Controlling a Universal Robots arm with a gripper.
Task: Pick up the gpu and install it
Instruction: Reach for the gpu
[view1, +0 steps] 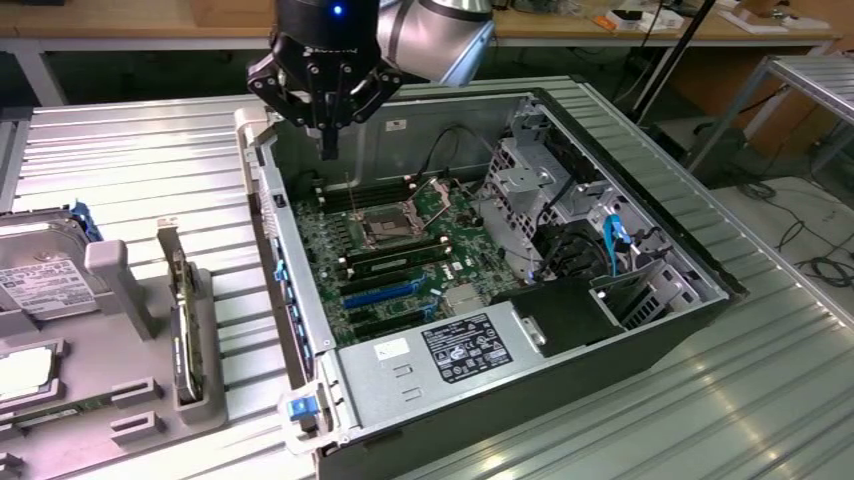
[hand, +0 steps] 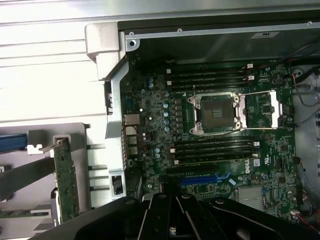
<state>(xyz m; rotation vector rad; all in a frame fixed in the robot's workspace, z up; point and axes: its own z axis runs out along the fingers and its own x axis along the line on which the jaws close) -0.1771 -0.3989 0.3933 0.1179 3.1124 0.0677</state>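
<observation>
While gpu (view1: 179, 325) stands in grey rack (view1: 134, 400), motherboard (view1: 400, 255) in open case (view1: 627, 370)

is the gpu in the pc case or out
Out: the gpu stands on edge in the grey holder beside the open case.

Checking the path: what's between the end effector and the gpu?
Exterior view: the case wall and a bare strip of table lie between the end effector and the gpu.

The gpu (view1: 184, 330) is a thin green card standing on its long edge in a slot of the grey rack (view1: 127, 395). Its silver bracket (view1: 168, 250) is upright at one end. It is just beside the open case (view1: 387, 375), on the exterior view's left.
</observation>
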